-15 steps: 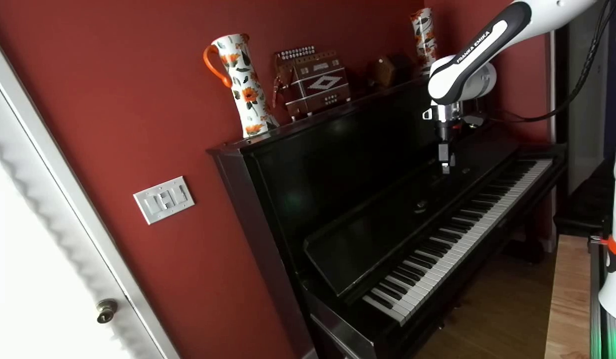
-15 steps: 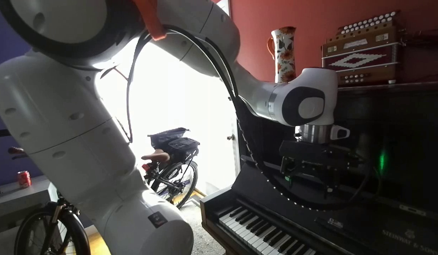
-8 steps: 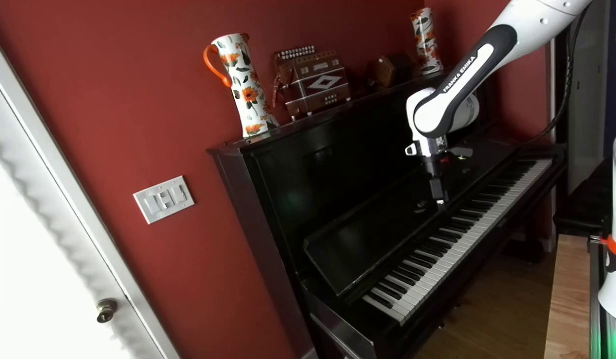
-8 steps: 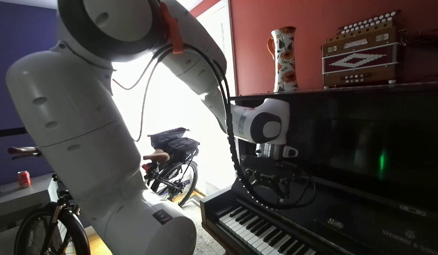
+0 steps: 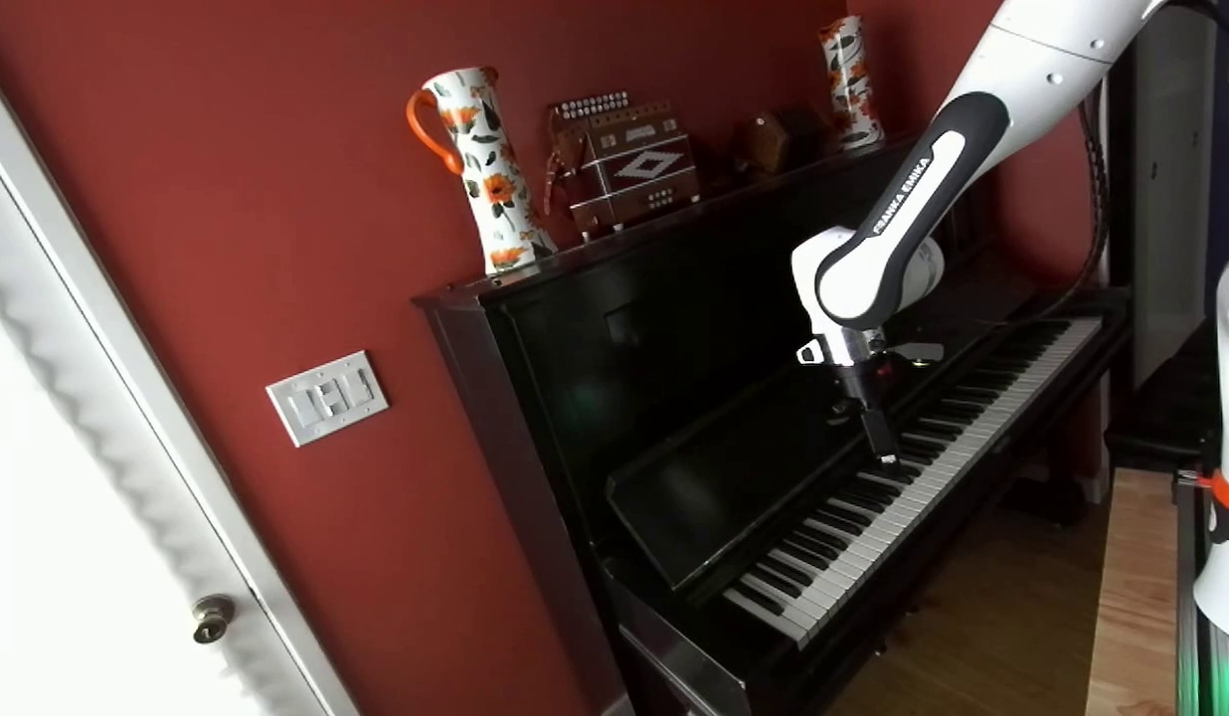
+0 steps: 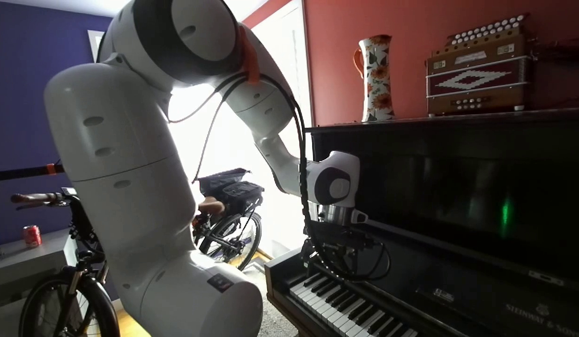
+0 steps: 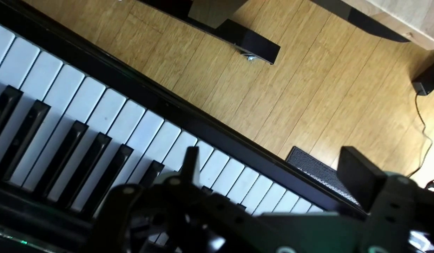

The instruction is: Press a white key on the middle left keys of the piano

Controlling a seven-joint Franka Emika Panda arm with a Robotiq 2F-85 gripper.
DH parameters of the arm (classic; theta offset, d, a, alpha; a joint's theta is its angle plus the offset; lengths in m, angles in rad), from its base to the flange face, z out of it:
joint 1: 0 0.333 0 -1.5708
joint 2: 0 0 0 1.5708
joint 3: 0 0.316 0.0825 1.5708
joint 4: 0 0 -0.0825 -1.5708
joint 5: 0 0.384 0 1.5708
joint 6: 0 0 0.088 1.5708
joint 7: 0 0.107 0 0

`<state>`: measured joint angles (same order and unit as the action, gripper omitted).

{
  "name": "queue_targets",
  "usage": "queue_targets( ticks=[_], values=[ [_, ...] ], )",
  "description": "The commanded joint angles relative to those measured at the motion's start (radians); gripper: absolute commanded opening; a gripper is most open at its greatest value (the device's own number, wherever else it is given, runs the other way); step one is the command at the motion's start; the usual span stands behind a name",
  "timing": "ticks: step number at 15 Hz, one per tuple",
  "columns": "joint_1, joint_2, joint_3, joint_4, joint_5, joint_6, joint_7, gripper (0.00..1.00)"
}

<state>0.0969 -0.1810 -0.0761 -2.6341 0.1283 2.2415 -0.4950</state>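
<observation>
My pincer [image 7: 273, 163] points downward, its jaws spread wide apart. In the wrist view, one of its fingers [image 7: 190, 163] overlaps the row of white and black keys; the opposite finger appears partly against the wooden floor [image 7: 273, 91] on the near side. In an exterior view, the middle left keys [image 5: 891, 525] lie just below my pincer; whether a finger touches a key, I cannot tell. These keys belong to the piano [image 5: 664, 348], whose front panel rises on the far side of my pincer. On the piano stand, left to right, a floral jug [image 5: 490, 169], an accordion [image 5: 639, 164] and a floral vase [image 5: 850, 85].
</observation>
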Motion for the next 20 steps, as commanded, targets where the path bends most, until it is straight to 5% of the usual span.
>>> queue_targets(
  ticks=[1,9,10,12,20],
  values=[
    [-0.013,0.0,0.013,0.001,0.003,-0.002,-0.003,1.0],
    [0.014,0.121,0.06,-0.058,0.152,0.323,-0.008,1.0],
    [0.013,0.139,0.065,-0.065,0.168,0.36,-0.009,0.75],
    [0.009,0.173,0.079,-0.071,0.186,0.415,-0.002,0.68],
    [-0.028,0.315,0.15,-0.063,0.28,0.598,0.018,0.05]
  ],
)
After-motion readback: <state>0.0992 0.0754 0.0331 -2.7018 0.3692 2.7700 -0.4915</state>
